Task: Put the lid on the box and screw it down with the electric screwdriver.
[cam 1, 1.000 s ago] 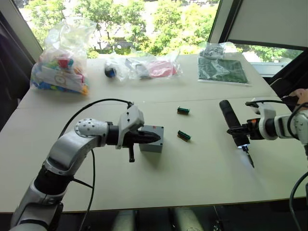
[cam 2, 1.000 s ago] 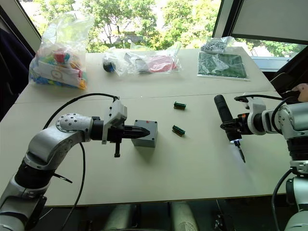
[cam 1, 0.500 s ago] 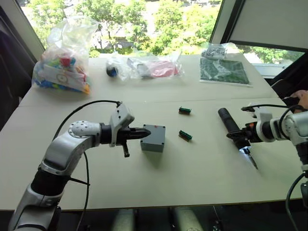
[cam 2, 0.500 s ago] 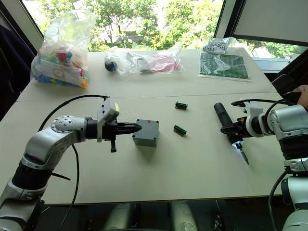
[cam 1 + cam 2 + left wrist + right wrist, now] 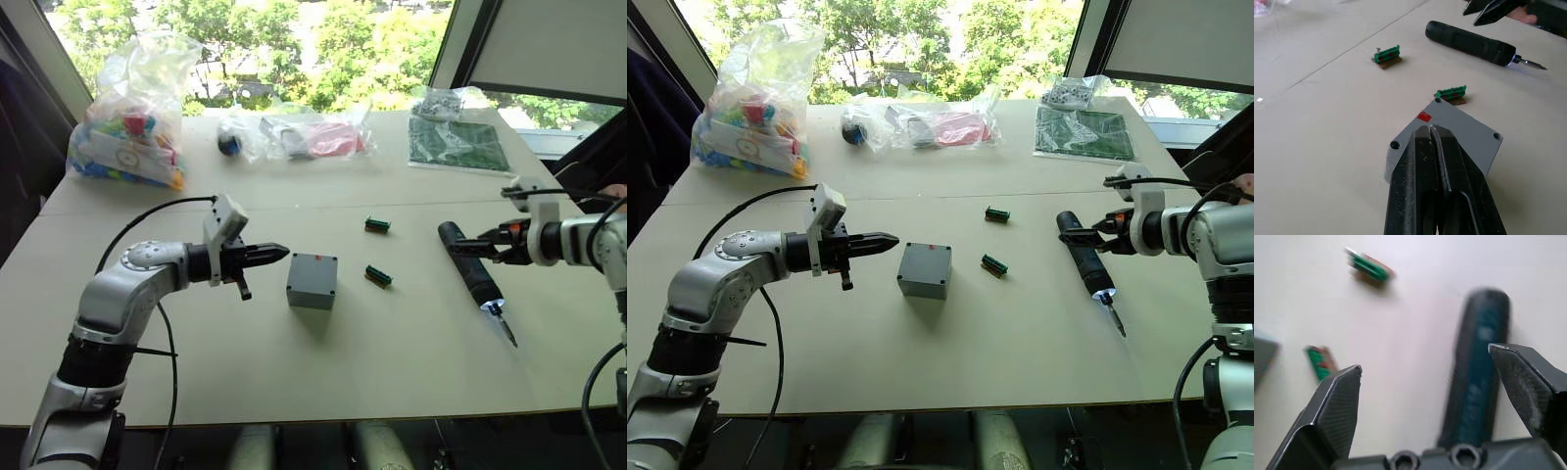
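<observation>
- Windows with green trees behind them run along the far edge of a pale table (image 5: 392, 343), where several clear bags lie: one of colourful toys (image 5: 122, 122) at the far left, another of mixed bits (image 5: 304, 137) near the middle.
- At the left, the left tool (image 5: 282, 252) hovers well above the table with its fingers pressed together, tips pointing at the box and stopping a little short of it.
- Near the middle, the box (image 5: 313, 281) sits on the table with the lid (image 5: 1462, 132) on top; a small red mark shows near the middle of the lid's far edge, with screw holes at the corners.
- Right of the box lie two small green blocks (image 5: 376, 275), one nearer and one farther back.
- Farther right, the screwdriver (image 5: 472, 277) lies flat on the table, its metal bit pointing toward the near edge.
- At the right, the right tool (image 5: 468, 244) has its fingers spread wide apart, holding nothing, close to the screwdriver's butt end.
- A green board (image 5: 454, 143) lies at the far right.
</observation>
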### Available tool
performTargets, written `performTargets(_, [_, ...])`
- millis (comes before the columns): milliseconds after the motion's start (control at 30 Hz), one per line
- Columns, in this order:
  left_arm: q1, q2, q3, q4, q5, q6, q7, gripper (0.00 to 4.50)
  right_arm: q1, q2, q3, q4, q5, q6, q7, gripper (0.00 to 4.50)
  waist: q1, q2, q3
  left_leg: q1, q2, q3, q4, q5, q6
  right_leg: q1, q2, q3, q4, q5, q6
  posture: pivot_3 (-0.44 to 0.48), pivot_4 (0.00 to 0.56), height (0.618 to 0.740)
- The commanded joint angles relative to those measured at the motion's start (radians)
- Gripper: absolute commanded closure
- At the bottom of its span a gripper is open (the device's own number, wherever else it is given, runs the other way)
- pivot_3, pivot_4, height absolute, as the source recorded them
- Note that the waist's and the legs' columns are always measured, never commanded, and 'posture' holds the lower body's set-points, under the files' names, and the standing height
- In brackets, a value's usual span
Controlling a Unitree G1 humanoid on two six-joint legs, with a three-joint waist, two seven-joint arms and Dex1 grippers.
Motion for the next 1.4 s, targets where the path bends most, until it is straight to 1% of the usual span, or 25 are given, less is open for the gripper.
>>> performTargets(33, [-0.016,0.01,0.044,0.025,-0.017,0.003,0.008,4.5,0.079,-0.016,-0.062,-0.161,0.076,-0.048,0.087,0.03,0.003,-0.001,0.0,0.0,0.0,0.0,0.0,0.0,0.0,0.001,0.0,0.0,0.0,0.0,0.0,0.0,0.15,0.74])
performTargets(133, [0.028,0.052,-0.023,0.04,0.068,-0.054,-0.012,4.5,0.21,0.019,-0.035,-0.334,0.07,-0.173,0.116,0.03,0.004,-0.001,0.0,0.0,-0.001,-0.001,0.001,0.0,0.0,0.002,-0.001,-0.001,-0.001,0.0,0.0,0.0,0.15,0.74])
performTargets(267, [0.079,0.066,-0.074,0.028,0.111,-0.088,-0.026,4.5,0.304,0.054,0.072,-0.469,0.046,-0.219,0.107,0.03,0.0,-0.002,0.0,0.0,-0.001,0.001,0.001,0.0,0.0,0.002,-0.003,0.0,-0.001,0.0,0.0,0.0,0.15,0.74])
performTargets(400, [0.124,0.019,-0.094,0.046,0.13,-0.117,-0.006,4.5,0.307,0.196,0.17,-0.476,-0.015,-0.245,-0.018,0.03,0.0,-0.002,0.0,0.002,0.0,0.001,0.001,0.001,-0.001,0.003,-0.002,0.0,-0.001,0.001,-0.002,0.0,0.15,0.74])
performTargets(500, [0.125,-0.009,-0.112,0.05,0.153,-0.129,0.006,4.5,0.304,0.248,0.234,-0.474,-0.062,-0.261,-0.057,0.03,0.004,-0.003,0.0,0.002,0.0,0.0,0.001,0.001,-0.001,0.003,-0.002,0.0,0.0,0.001,-0.002,0.0,0.15,0.74])
performTargets(667, [0.101,-0.024,-0.166,0.066,0.197,-0.161,-0.007,4.5,0.306,0.286,0.29,-0.486,-0.066,-0.258,-0.052,0.03,0.007,-0.003,0.0,0.001,0.0,0.0,0.001,0.001,-0.001,0.003,-0.003,0.0,-0.001,0.001,-0.001,0.0,0.15,0.74])
performTargets(833, [0.053,-0.058,-0.201,0.118,0.223,-0.203,-0.027,4.5,0.293,0.318,0.3,-0.495,-0.038,-0.225,-0.051,0.03,0.007,-0.003,0.0,0.002,0.0,0.0,0.001,0.001,-0.001,0.003,-0.002,-0.001,-0.001,0.001,-0.002,0.0,0.15,0.74])
performTargets(1033, [-0.043,-0.132,-0.239,0.265,0.291,-0.304,-0.042,4.5,0.294,0.373,0.282,-0.559,0.053,-0.148,-0.062,0.03,0.008,-0.003,-0.001,0.002,-0.001,-0.001,0.001,0.001,-0.001,0.003,-0.002,-0.001,-0.001,0.001,-0.001,0.0,0.15,0.74])
performTargets(1100, [-0.07,-0.15,-0.232,0.322,0.319,-0.34,-0.023,4.5,0.302,0.389,0.257,-0.585,0.091,-0.111,-0.081,0.03,0.007,-0.003,-0.001,0.002,-0.001,-0.001,0.001,0.001,-0.001,0.003,-0.002,-0.001,-0.001,0.001,-0.001,0.0,0.15,0.74])
performTargets(1167, [-0.08,-0.153,-0.222,0.35,0.334,-0.361,-0.016,4.5,0.31,0.378,0.245,-0.605,0.105,-0.093,-0.086,0.03,0.006,-0.003,-0.001,0.002,-0.001,-0.001,0.001,0.001,-0.001,0.003,-0.002,-0.001,0.0,0.001,-0.001,0.0,0.15,0.74])
performTargets(1267, [-0.07,-0.128,-0.205,0.344,0.34,-0.364,-0.027,4.5,0.323,0.312,0.229,-0.63,0.098,-0.097,-0.07,0.03,0.004,-0.003,-0.001,0.002,-0.001,-0.001,0.001,0.001,-0.001,0.003,-0.002,-0.001,0.0,0.001,-0.001,0.0,0.15,0.74])
performTargets(1333, [-0.041,-0.087,-0.19,0.296,0.328,-0.338,-0.044,4.5,0.314,0.246,0.212,-0.614,0.069,-0.133,-0.048,0.03,0.002,-0.003,-0.001,0.002,-0.001,-0.001,0.001,0.001,-0.001,0.003,-0.002,-0.001,0.0,0.001,-0.001,0.0,0.15,0.74])
performTargets(1400, [-0.001,-0.04,-0.182,0.231,0.312,-0.301,-0.067,4.5,0.287,0.205,0.2,-0.573,0.032,-0.18,-0.041,0.03,-0.002,-0.003,-0.001,0.002,0.0,-0.001,0.001,0.001,-0.001,0.003,-0.002,-0.001,0.0,0.001,-0.001,0.0,0.15,0.74])
